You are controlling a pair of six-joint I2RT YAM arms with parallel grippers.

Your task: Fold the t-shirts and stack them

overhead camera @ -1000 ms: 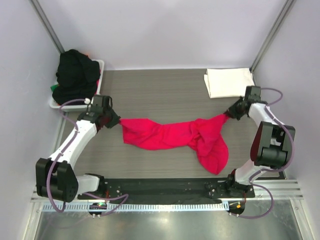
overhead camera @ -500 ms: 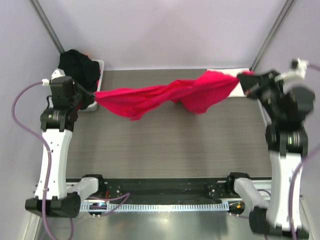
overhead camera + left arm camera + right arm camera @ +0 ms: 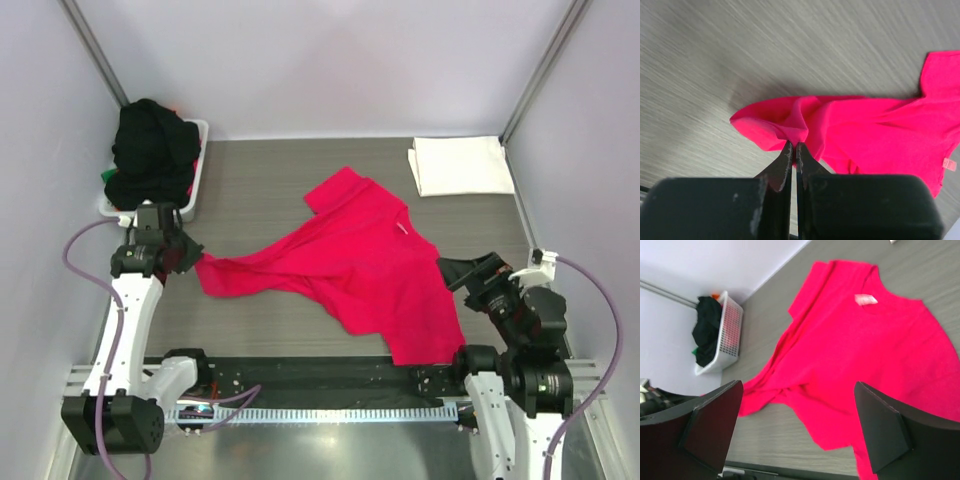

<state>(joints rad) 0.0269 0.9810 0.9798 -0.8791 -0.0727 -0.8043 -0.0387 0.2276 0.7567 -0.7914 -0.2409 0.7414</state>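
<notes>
Left gripper (image 3: pixel 794 150) is pressed together, pinching a bunched corner of the red t-shirt (image 3: pixel 360 260) at the left side of the table (image 3: pixel 260 180). Right gripper (image 3: pixel 798 385) is spread wide with nothing in it, hovering just past the shirt's near-right edge. The shirt lies mid-table on a diagonal: collar and neck label (image 3: pixel 402 231) toward far centre, one sleeve far-left of that, broad body running to the near right, and a narrow twisted tail out to the left pinch. Risks: any pull from the left drags the whole garment by one gathered corner, so the twist tightens instead of flattening. The pinch is on a thin roll of cloth, which could slip out under load. The near-right hem sits at the table's near edge, right by the black base rail (image 3: pixel 330 370), and could catch there if dragged. The middle is folded over itself, so a right-side grasp there may take two layers. The white t-shirt (image 3: pixel 458 165) is a neat folded rectangle at far right, well apart, so no clash yet. Materials: the red shirt is a thin matte knit, limp, with soft creases. The table is grey woodgrain, smooth and low-grip. The basket (image 3: pixel 203 150) at far left is white slotted plastic, rigid, heaped with a black t-shirt (image 3: pixel 150 150).
</notes>
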